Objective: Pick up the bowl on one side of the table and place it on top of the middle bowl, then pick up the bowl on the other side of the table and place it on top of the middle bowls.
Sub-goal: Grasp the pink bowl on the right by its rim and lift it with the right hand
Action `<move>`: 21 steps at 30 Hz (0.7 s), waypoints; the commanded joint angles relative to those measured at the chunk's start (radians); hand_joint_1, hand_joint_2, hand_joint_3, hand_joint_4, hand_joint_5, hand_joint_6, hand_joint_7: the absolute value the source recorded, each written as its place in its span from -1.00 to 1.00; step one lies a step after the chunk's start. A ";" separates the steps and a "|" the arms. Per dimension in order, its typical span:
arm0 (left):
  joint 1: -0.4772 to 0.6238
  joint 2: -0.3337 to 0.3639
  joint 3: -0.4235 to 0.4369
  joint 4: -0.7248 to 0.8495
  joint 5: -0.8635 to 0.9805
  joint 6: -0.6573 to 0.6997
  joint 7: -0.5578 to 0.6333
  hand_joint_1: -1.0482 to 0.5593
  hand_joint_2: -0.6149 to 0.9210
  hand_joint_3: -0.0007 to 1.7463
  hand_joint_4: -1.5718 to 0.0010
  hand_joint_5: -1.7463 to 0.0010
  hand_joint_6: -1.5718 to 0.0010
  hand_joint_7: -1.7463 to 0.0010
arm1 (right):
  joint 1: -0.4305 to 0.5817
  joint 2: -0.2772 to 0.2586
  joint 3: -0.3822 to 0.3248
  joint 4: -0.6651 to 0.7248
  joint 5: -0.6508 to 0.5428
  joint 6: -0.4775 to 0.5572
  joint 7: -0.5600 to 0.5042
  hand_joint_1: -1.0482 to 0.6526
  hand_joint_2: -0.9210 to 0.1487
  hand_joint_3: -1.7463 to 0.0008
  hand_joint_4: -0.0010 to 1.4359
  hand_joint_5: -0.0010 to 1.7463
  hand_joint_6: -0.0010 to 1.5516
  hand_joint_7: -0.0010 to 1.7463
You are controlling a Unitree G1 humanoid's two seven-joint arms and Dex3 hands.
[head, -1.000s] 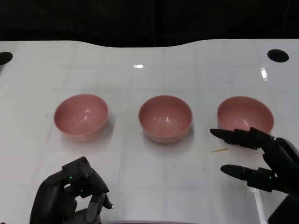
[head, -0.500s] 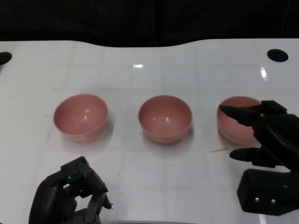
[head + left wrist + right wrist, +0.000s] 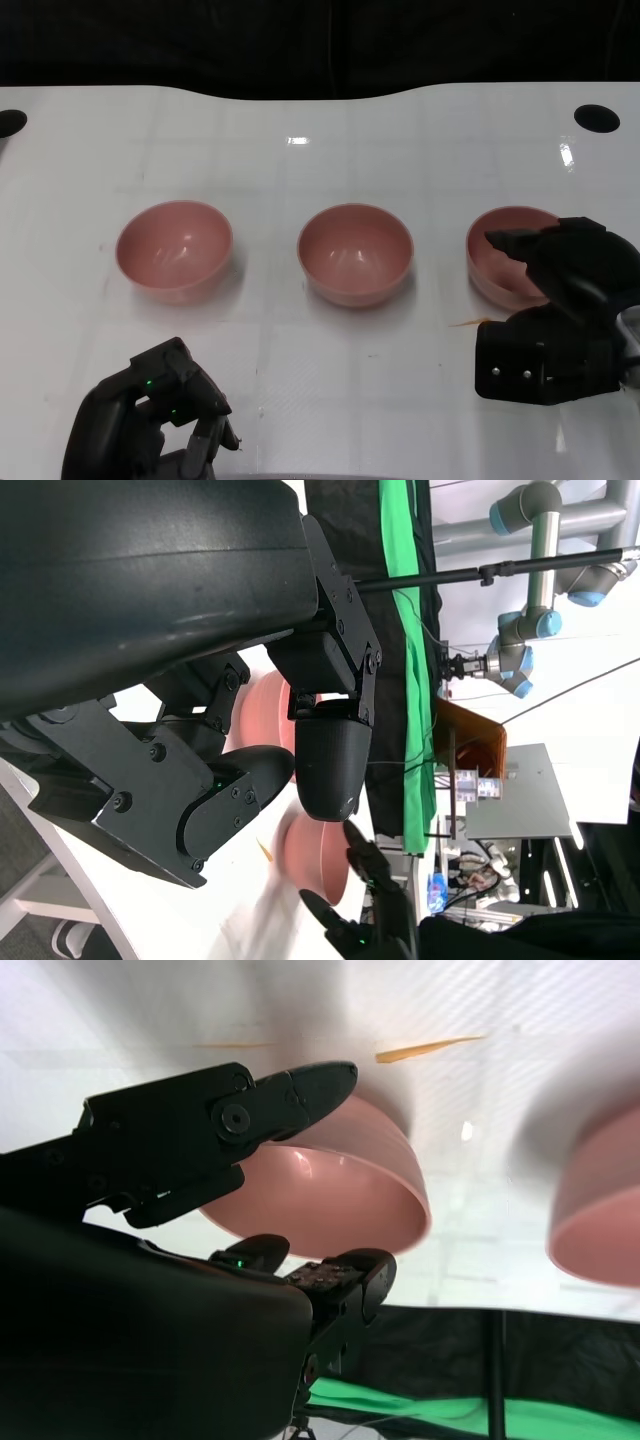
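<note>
Three pink bowls stand in a row on the white table [image 3: 300, 370]: the left bowl [image 3: 174, 250], the middle bowl [image 3: 355, 252] and the right bowl [image 3: 505, 262]. My right hand [image 3: 560, 300] covers the right bowl's near right side, its back turned up. In the right wrist view its fingers [image 3: 290, 1090] straddle the right bowl [image 3: 330, 1195]: one lies along the outer wall, the others hang by the rim with a gap. The bowl still sits on the table. My left hand [image 3: 150, 425] rests near the front edge with fingers curled in and holds nothing.
A thin orange sliver [image 3: 468, 322] lies on the table in front of the right bowl. Round black holes [image 3: 596, 118] mark the far corners. The table's curved far edge meets a dark backdrop. The middle bowl [image 3: 600, 1210] shows beside the right one in the right wrist view.
My right hand has moved forward from in front of the right bowl to over its near side and turned its back upward. The left hand and all bowls stay put.
</note>
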 commanded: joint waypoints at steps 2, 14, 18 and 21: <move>0.006 0.006 0.006 -0.010 -0.011 -0.001 -0.007 0.21 0.43 0.35 -0.09 -0.78 -0.06 -0.57 | -0.074 0.013 0.045 0.148 0.011 0.012 -0.023 -0.36 -0.97 0.99 -0.62 -0.73 -0.59 -0.99; 0.013 0.002 0.001 -0.022 -0.008 0.007 0.000 0.20 0.47 0.29 -0.07 -0.79 -0.05 -0.57 | -0.197 0.033 0.126 0.491 0.058 -0.194 -0.266 -0.02 -0.99 0.77 0.18 0.09 0.29 -0.88; 0.012 0.002 0.000 -0.020 -0.001 0.005 0.004 0.20 0.47 0.28 -0.07 -0.79 -0.05 -0.57 | -0.226 0.028 0.150 0.558 0.043 -0.292 -0.463 0.04 -0.98 0.92 0.25 0.92 0.18 0.30; 0.012 0.001 -0.001 -0.020 -0.005 0.006 0.000 0.20 0.47 0.28 -0.07 -0.79 -0.04 -0.56 | -0.244 0.022 0.152 0.545 0.042 -0.322 -0.559 0.04 -0.99 0.86 0.25 0.99 -0.07 0.91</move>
